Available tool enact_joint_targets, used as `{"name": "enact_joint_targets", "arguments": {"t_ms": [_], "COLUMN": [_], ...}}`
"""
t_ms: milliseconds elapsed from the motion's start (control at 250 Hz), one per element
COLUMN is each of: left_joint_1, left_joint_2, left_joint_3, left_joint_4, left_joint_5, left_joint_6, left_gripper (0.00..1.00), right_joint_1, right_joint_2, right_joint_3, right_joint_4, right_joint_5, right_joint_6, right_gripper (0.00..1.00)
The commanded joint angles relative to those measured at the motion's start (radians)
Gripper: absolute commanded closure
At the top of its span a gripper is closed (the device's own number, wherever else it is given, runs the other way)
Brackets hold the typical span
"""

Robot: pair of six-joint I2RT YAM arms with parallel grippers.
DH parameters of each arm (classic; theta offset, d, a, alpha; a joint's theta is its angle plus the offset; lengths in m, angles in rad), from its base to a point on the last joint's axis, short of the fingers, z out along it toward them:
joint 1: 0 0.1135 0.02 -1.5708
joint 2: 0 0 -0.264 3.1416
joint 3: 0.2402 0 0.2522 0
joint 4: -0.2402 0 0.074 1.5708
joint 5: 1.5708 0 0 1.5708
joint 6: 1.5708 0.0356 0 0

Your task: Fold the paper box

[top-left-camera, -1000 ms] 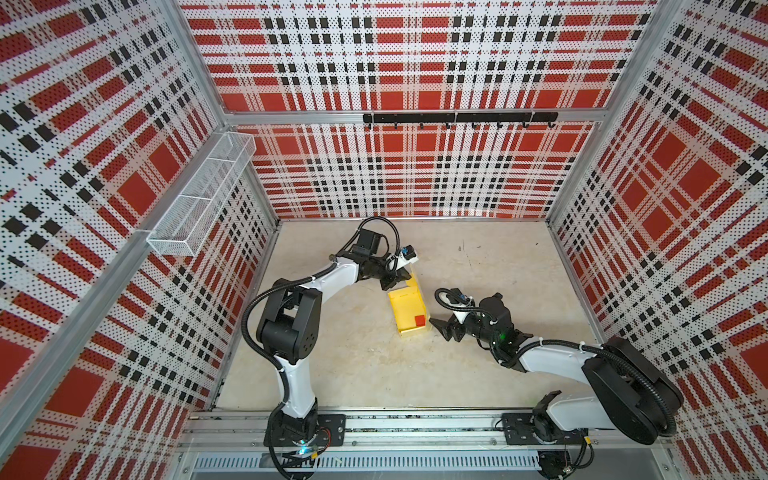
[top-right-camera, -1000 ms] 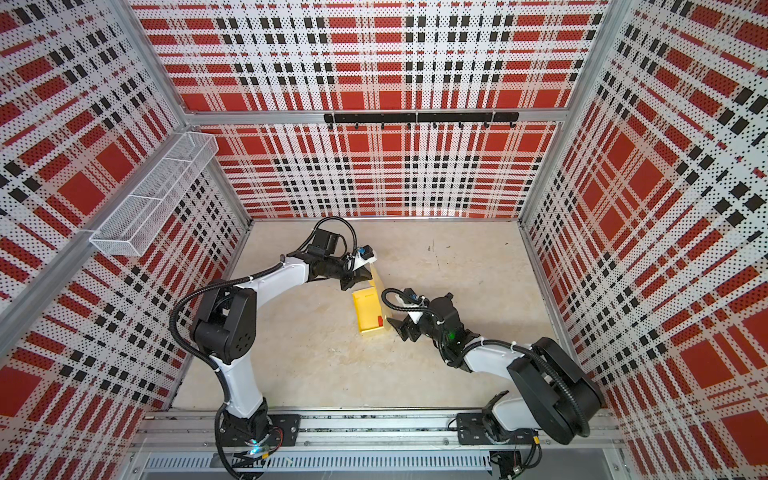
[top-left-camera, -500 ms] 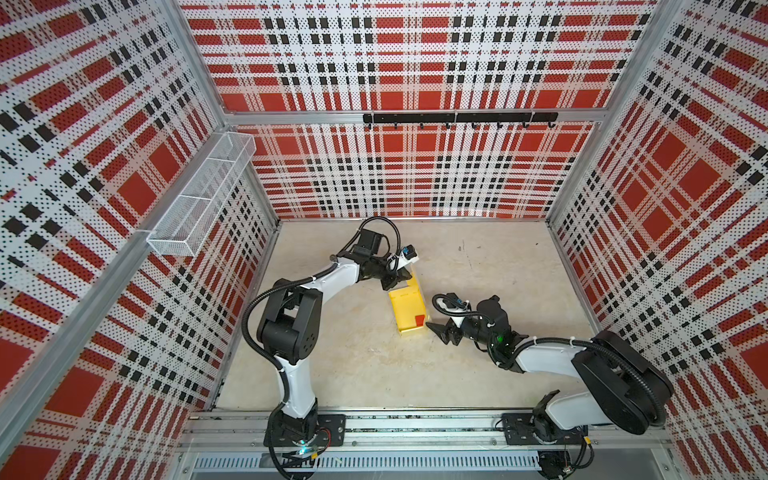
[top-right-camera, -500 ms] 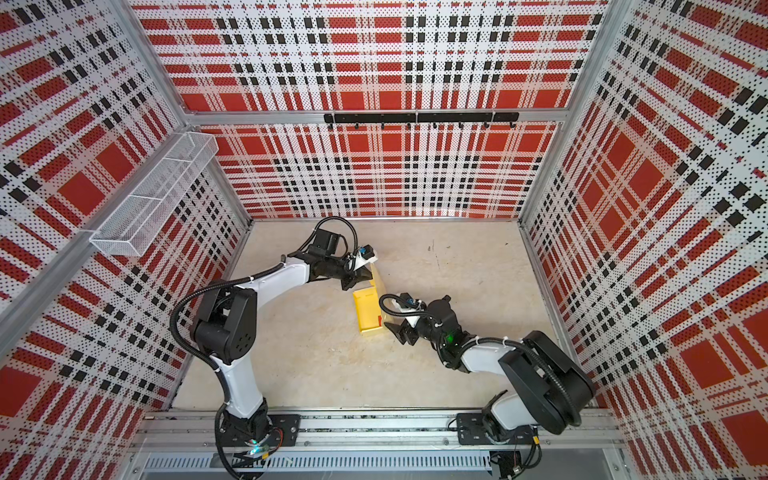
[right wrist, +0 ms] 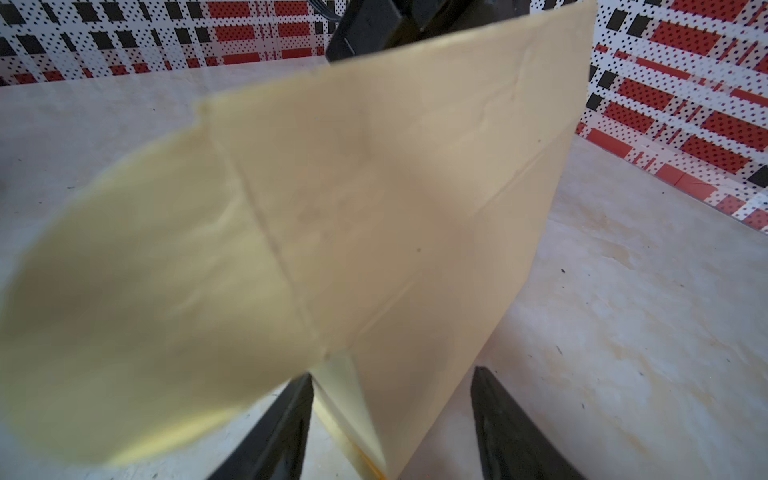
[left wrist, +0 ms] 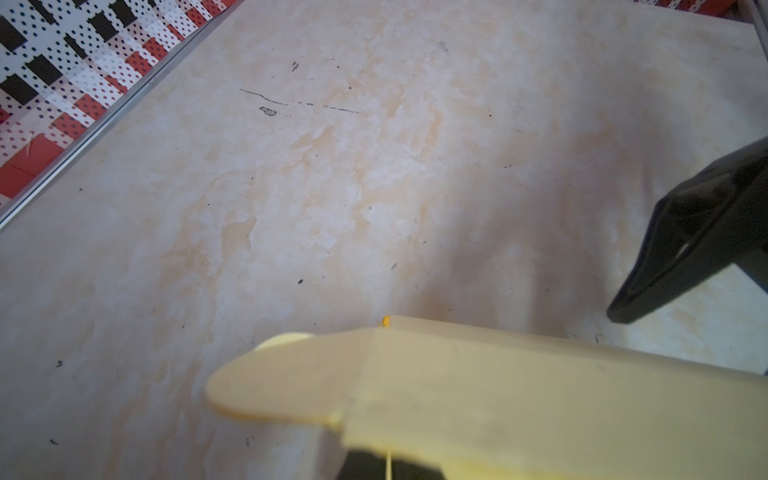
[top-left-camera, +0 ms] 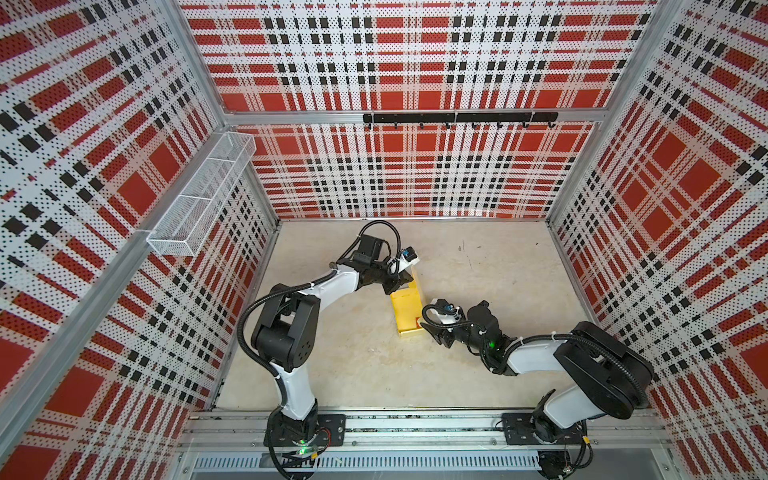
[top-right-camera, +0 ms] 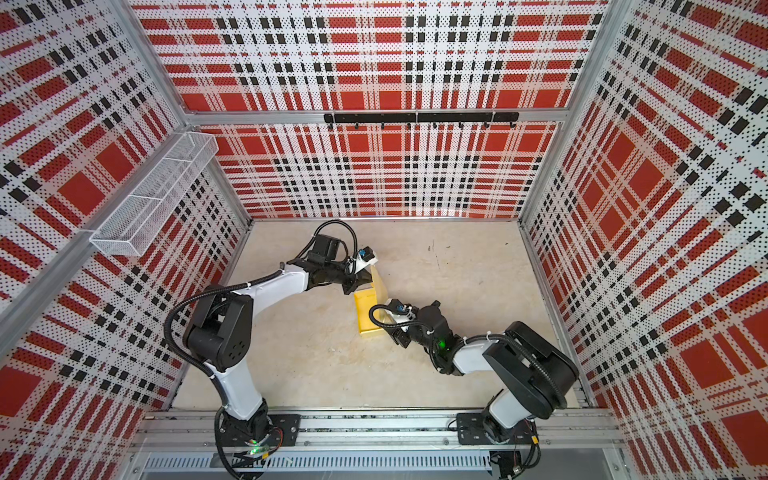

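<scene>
Top views: paper box [top-left-camera: 409, 309], partly erected, lies mid-surface [top-left-camera: 353, 365]. The left gripper [top-left-camera: 398, 283] is clenched on the box end toward the back edge. The right gripper [right wrist: 392, 374] stands parted astride a side panel, not yet pinching. Step in hand, apparently: folding that side. Next move likely calls for closing on the panel and creasing it without crushing the card.

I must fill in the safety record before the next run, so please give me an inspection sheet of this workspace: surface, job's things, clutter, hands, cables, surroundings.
Surface: beige marbled tabletop, a few dark scuff marks.
Job's things: pale yellow card paper box, partly folded, one wall raised, lying between the arms; tiny red square on it.
Clutter: nothing seen.
Hands: left hand shut on the box's raised far wall; right hand open, jaws astride a near card edge.
Cables: black corrugated cables loop along both arms.
Surroundings: red plaid perforated walls; white wire mesh basket; black hook rail.
</scene>
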Motion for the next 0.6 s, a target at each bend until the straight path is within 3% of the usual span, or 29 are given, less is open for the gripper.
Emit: {"name": "enact_joint_targets", "arguments": {"t_ms": [0,280,596], "left_joint_1": [-0.003,-0.010,-0.070], "left_joint_2": [-0.027,-0.026,-0.006], "left_joint_3": [-0.013,-0.045,-0.127], "left_joint_4": [0.027,0.056,0.143], "left_joint_5": [0.007,0.057,0.036], "left_joint_6": [-0.088,-0.221,-0.194], "left_gripper": [0.95,0.95,0.95], "right_joint_1": [0.014,0.048,0.046], "right_joint_2": [-0.006,-0.033,-0.125], "right_joint_3": [0.011,0.024,0.019], "right_joint_4": [0.029,-0.043,-0.178], "right_joint_5": [0.062,0.147,0.167], "right_joint_6": [-0.054,-0.104,-0.161], "right_gripper": [0.43,0.49,0.52]}}
